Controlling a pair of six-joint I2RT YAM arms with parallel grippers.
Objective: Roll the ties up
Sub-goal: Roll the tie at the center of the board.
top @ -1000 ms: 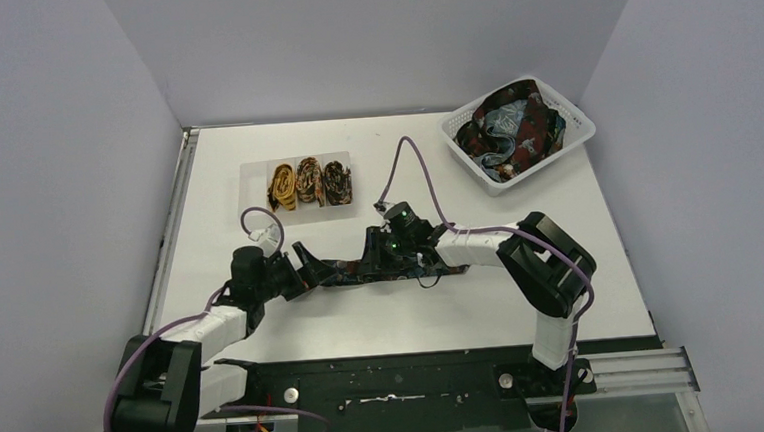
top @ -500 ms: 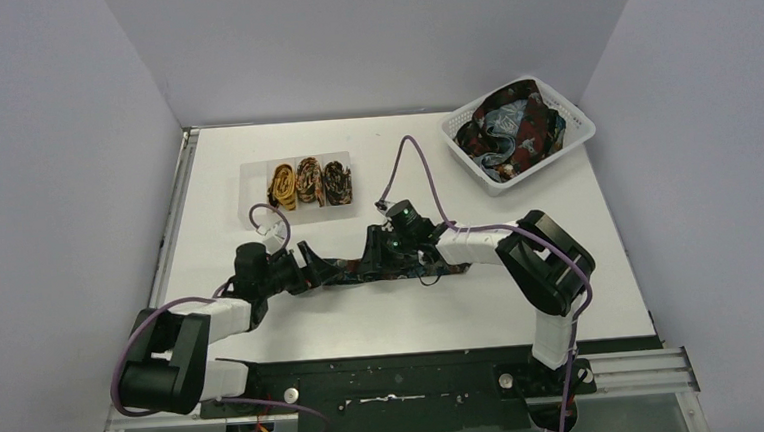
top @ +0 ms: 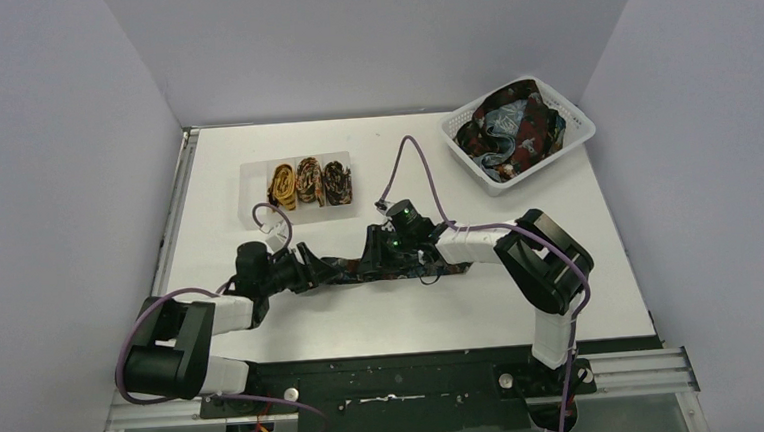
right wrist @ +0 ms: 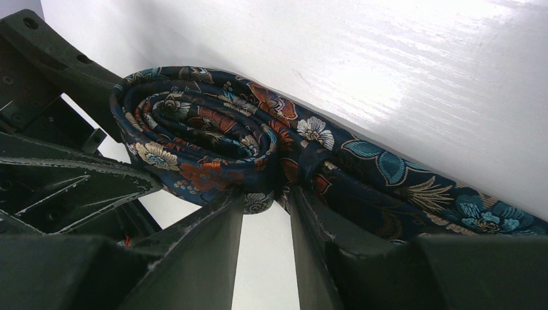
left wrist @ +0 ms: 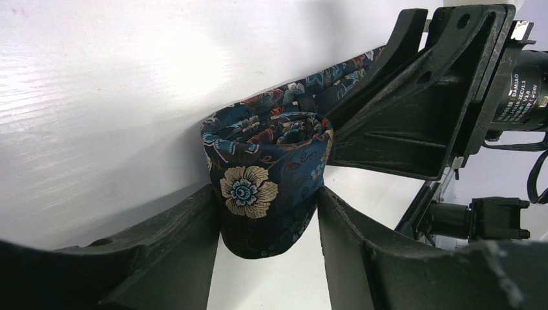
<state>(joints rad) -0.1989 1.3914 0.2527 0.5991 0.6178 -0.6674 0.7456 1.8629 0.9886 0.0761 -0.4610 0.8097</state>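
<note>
A dark navy tie point(top: 346, 269) with a floral print lies mid-table, its left end rolled into a coil point(left wrist: 258, 148). My left gripper point(left wrist: 267, 194) holds that coil, one finger pressed against each side; in the top view the left gripper point(top: 311, 264) is at the tie's left end. My right gripper point(right wrist: 266, 197) pinches a fold of the tie right beside the coil point(right wrist: 194, 129), and the unrolled strip point(right wrist: 420, 187) runs off to the right. Seen from above, the right gripper point(top: 374, 255) faces the left one closely. Three rolled ties point(top: 308, 180) sit in a clear tray point(top: 257, 199).
A white lattice basket point(top: 572, 114) at the back right holds a heap of loose ties point(top: 513, 128). Purple cables point(top: 410, 159) arch over the right arm. Grey walls close in the table on three sides, and a black rail runs along the near edge.
My left gripper's jaws have come together onto the coil, and the left arm's elbow has swung forward toward the table. The right gripper has stayed in place on the tie.
</note>
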